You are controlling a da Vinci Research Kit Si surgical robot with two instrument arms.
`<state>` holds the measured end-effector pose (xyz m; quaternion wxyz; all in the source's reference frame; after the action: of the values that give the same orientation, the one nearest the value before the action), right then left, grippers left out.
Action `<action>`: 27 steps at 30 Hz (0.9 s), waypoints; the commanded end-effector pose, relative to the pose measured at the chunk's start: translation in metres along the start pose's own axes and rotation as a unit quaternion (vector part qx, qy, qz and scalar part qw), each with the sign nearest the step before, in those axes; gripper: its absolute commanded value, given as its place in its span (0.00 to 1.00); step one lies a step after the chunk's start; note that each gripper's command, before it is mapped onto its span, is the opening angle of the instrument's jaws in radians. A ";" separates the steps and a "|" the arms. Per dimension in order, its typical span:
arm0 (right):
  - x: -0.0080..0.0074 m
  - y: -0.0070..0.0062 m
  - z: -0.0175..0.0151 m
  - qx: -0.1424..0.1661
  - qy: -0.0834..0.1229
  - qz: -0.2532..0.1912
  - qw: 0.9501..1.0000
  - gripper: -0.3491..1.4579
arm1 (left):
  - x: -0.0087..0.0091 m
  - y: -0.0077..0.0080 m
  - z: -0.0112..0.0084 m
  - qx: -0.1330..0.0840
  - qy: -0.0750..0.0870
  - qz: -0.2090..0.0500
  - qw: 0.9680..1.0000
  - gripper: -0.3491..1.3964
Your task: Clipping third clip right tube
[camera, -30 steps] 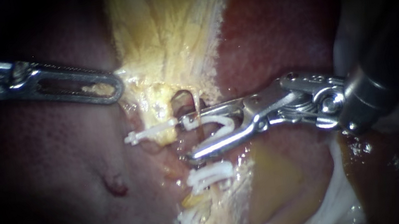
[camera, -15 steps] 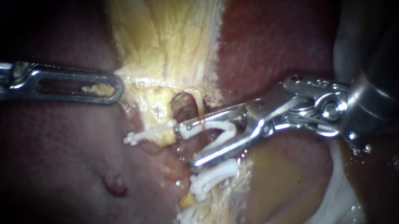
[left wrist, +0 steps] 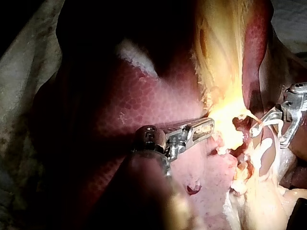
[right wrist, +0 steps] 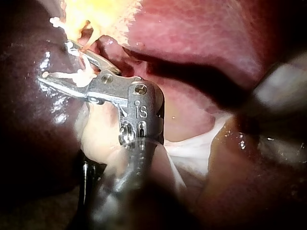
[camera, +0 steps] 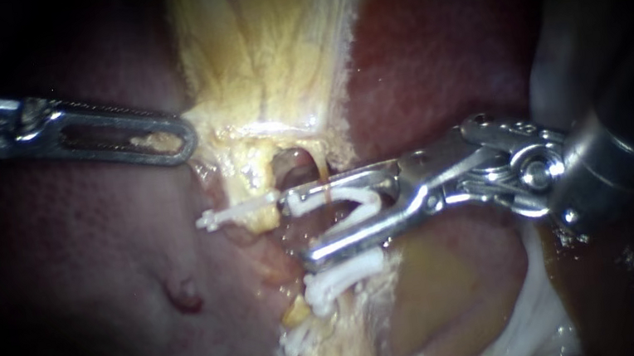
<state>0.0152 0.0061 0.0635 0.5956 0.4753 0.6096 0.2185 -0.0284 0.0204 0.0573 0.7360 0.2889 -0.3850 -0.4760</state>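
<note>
The open clip (camera: 353,194) is a white V sitting between the jaws of the right instrument (camera: 299,228). The jaws stand wide apart, each with one leg of the clip lying along it, so the clip is gripped from both sides. The thin right tube (camera: 322,170) comes down from the yellow tissue (camera: 266,60) and crosses the upper jaw into the clip's mouth. I cannot tell whether it lies fully inside.

On the same strand, just below the lower jaw, are two more clips (camera: 344,274), one under the other. A closed clip (camera: 242,209) lies level beside the upper jaw's tip. Around them all is the dark red liver (camera: 97,278).

The left instrument (camera: 181,139) has its jaws clamped on the yellow tissue's edge, with a scrap of that tissue in the jaw's window (camera: 152,142).

Only the right wrist view shows the clip's legs spread from behind. Only the left wrist view shows pale cloth (left wrist: 24,105) past the liver's edge.
</note>
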 end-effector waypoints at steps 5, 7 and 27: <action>-0.0003 0.0003 -0.0008 0.004 -0.002 0.006 1.000 0.39 | 0.0000 0.0000 0.0001 0.000 0.000 0.000 1.000 0.00; -0.0004 0.0004 -0.0013 0.008 -0.004 0.009 1.000 0.32 | 0.0001 0.0001 0.0002 0.000 0.000 0.000 1.000 0.00; -0.0016 0.0011 -0.0022 0.010 -0.007 0.027 1.000 0.00 | 0.0001 0.0001 0.0003 -0.001 -0.001 0.000 1.000 0.00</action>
<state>0.0133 0.0059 0.0657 0.5888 0.4992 0.5946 0.2251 -0.0286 0.0204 0.0577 0.7361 0.2881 -0.3852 -0.4761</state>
